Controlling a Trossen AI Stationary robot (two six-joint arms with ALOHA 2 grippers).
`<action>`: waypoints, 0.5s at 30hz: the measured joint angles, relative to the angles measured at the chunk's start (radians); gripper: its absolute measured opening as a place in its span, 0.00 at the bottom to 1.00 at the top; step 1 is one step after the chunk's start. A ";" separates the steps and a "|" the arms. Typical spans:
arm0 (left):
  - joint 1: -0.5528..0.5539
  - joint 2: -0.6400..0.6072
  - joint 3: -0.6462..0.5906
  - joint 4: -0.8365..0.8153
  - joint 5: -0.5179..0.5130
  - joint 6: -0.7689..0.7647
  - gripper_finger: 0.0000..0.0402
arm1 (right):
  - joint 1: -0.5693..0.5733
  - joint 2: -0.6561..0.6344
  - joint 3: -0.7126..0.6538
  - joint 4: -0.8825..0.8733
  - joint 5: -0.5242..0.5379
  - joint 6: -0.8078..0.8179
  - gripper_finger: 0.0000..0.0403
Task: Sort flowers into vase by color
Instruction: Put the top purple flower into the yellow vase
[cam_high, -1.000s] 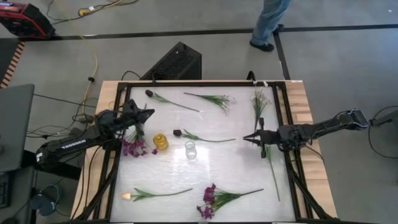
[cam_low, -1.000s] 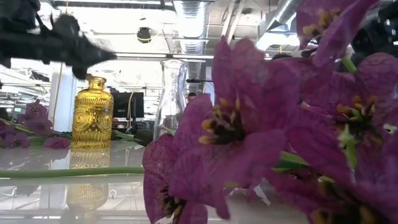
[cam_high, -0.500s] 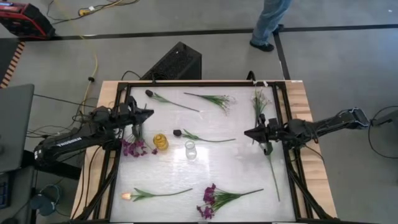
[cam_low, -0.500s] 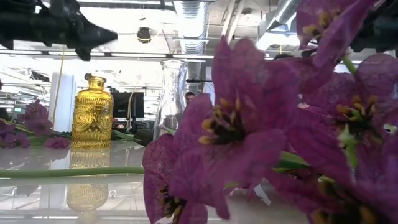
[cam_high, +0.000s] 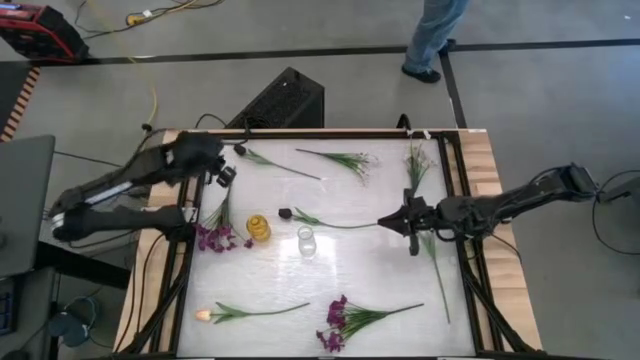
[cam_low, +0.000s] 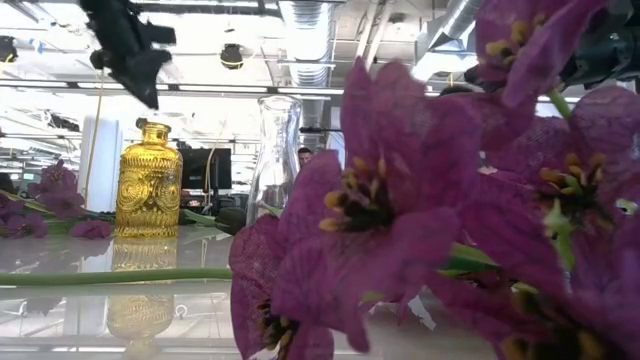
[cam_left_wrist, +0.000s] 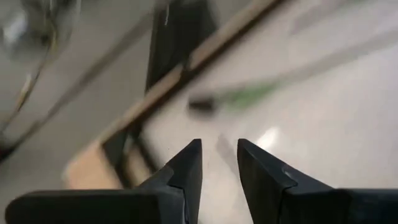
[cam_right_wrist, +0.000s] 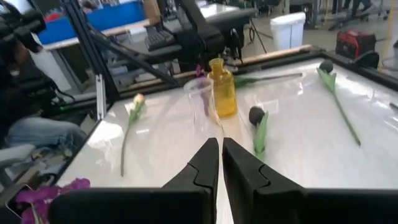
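Right hand sits right of centre in the high view, fingers nearly closed with only a sliver between them, holding nothing. Just to its left lies a dark-budded flower, its long axis running left-right, stem tip nearest this hand and bud at the far end beside the clear vase and yellow vase. My judgement: this arm is the nearer one and would need to open before closing on that stem. Left hand hangs at the upper left of the bench, slightly parted, empty, above a purple cluster; another dark bud flower lies just right of it
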 joint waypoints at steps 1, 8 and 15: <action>0.019 0.051 0.033 -0.053 0.029 0.000 0.23 | 0.002 0.015 0.003 0.000 0.000 0.000 0.13; 0.185 0.242 0.064 -0.083 0.313 0.073 0.23 | 0.039 0.097 0.007 0.001 -0.003 0.007 0.13; 0.257 0.265 -0.052 -0.054 0.355 0.007 0.23 | 0.114 0.147 0.007 0.001 -0.003 0.030 0.13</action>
